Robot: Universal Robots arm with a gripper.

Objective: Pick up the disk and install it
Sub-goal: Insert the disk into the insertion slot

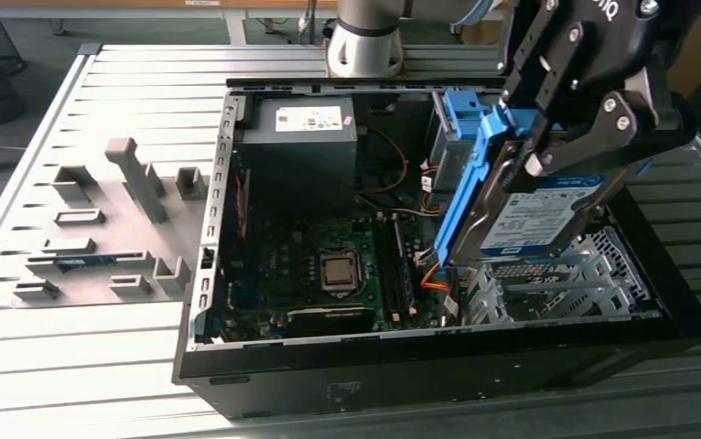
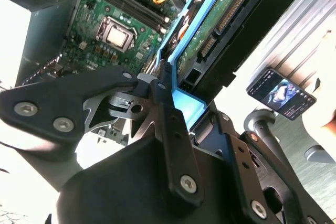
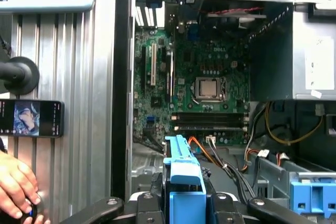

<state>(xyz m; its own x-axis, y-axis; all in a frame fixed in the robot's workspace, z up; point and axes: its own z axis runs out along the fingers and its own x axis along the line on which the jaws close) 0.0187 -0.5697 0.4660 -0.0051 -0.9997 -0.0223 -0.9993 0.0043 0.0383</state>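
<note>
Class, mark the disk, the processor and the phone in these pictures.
disk (image 1: 532,219), exterior view, its white-and-blue label.
processor (image 3: 209,88), first wrist view, its metal lid.
phone (image 3: 31,118), first wrist view, its screen.

Exterior view: the open computer case (image 1: 448,366) on the slatted tabletop (image 1: 70,366) is seen from high above, at a slant. In both wrist views the motherboard (image 2: 105,45) (image 3: 210,72) is viewed closely past the end effector (image 2: 194,114) (image 3: 184,198), at differing angles

The tool (image 1: 570,151) is matte black, built of angular linked bars pinned with round silver screws (image 2: 25,108) and bearing white lettering. The arm (image 1: 363,41) is a smooth silver-grey cylinder with a dark seam.
</note>
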